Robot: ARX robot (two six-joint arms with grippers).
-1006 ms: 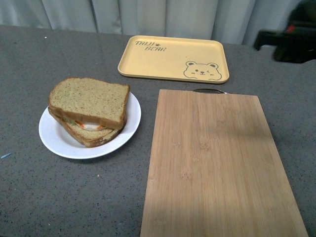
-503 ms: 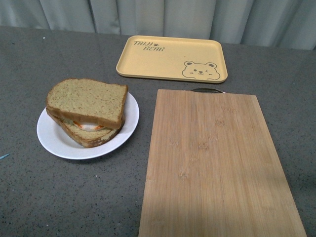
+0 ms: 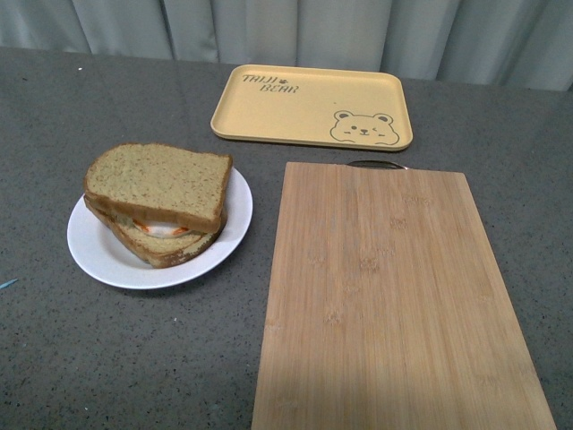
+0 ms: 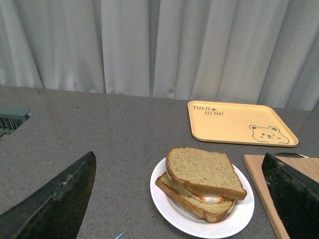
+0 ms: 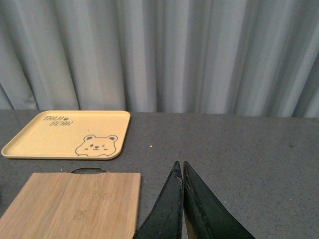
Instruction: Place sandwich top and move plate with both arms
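Count on the table (image 3: 54, 358): five items, plus two grippers.
One white plate (image 3: 98, 260) at nine o'clock; two bread slices stacked on it, the top slice (image 3: 157, 184) over a lower slice (image 3: 175, 253); one yellow tray (image 3: 304, 112) at twelve o'clock; one wooden board (image 3: 394, 296) at four o'clock; one left gripper (image 4: 179, 156) and one right gripper (image 5: 180, 164), each seen only from its own wrist camera.

Dark grey desk (image 3: 125, 358), finely speckled, matte top, runs to far edge in front view. Pale grey-white curtain (image 3: 313, 27) hangs in vertical folds right behind that edge, spans full width in every view. Light soft, even; faint sheen on desk near curtain in left wrist view; shadows weak.
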